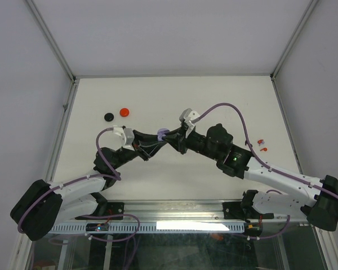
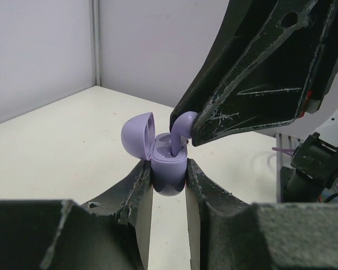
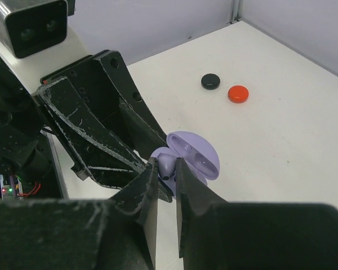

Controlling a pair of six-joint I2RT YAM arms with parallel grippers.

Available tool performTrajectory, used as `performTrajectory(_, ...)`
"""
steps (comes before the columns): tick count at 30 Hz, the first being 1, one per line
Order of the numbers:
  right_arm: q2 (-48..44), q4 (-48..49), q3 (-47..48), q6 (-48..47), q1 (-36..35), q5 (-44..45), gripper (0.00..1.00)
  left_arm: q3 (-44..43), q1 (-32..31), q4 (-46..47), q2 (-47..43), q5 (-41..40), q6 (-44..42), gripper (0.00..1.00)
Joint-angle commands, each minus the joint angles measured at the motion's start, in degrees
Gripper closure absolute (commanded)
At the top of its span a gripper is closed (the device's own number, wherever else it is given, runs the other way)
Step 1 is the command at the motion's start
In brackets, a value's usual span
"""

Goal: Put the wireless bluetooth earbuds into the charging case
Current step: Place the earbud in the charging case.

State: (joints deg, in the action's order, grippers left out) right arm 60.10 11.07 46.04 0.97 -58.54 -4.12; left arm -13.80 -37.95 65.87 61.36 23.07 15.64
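Left hand (image 2: 168, 166) clamped on open case (image 2: 169, 180), over table (image 1: 158, 101). Right hand (image 3: 166, 169) pinching earbud (image 2: 184, 124), stem at the well. Risks: tilted, could jam on the rim; pushed hard, could twist case loose or squirt from pinch.

even, bright overhead light, soft shadows on the table (image 1: 214, 101); my left gripper (image 2: 168, 171) blurs up close.

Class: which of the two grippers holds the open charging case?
The left gripper, clamping the purple case; the right gripper instead pinches an earbud over its opening.
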Motion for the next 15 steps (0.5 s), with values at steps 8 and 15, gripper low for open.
performTrajectory(8, 0.8, -6.4, 4.4, 0.5, -0.6, 1.3, 0.92, -2.1, -0.8, 2.7, -2.7, -0.9, -5.6, 1.0)
performTrajectory(15, 1.4, -7.0, 4.5, 1.4, -0.7, 2.7, 0.9, -0.9, -1.1, 9.1, -0.9, -3.2, -2.2, 1.0)
